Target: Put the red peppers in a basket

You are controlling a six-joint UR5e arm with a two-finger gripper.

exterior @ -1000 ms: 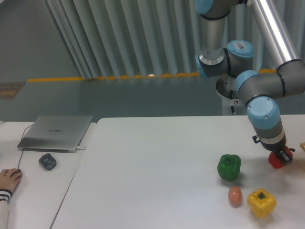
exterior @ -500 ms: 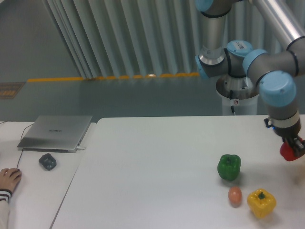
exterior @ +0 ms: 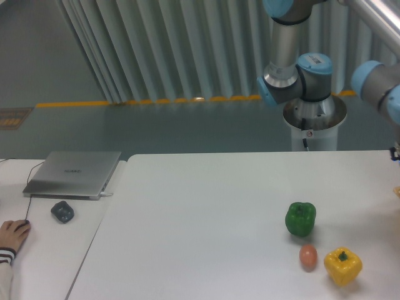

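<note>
The white table [exterior: 206, 212] fills most of what I can see, so I'll place everything against the green bell pepper [exterior: 300, 219] sitting toward its right side. Up behind that pepper and to its right stands the arm [exterior: 294, 62], grey tube with pale blue joint caps, rising from a round metal base [exterior: 314, 119] beyond the table's far edge; another blue-capped joint shows at the right border, where the arm runs out of sight. The gripper is past that border, so I cannot say whether it is released, clenched, or grasping anything. The red pepper is nowhere in my view either, and I cannot tell where it sits. Far to the left of the green pepper, on a separate lighter surface beside the table, lies a closed silver laptop [exterior: 75, 173]. A yellow bell pepper [exterior: 342, 265] rests in front of the green one and a little to its right, near the table's front edge. Far left and at the very border, a person's hand [exterior: 12, 236] lies flat. Just in front of the laptop is a small dark object [exterior: 62, 211], too blurred to name. Between the green and yellow peppers, just beside the yellow one, sits a small orange-pink egg-shaped thing [exterior: 308, 256]. At the right edge, level with the green pepper, a tiny pale tan sliver [exterior: 397, 191] shows, perhaps the basket's rim.
</note>
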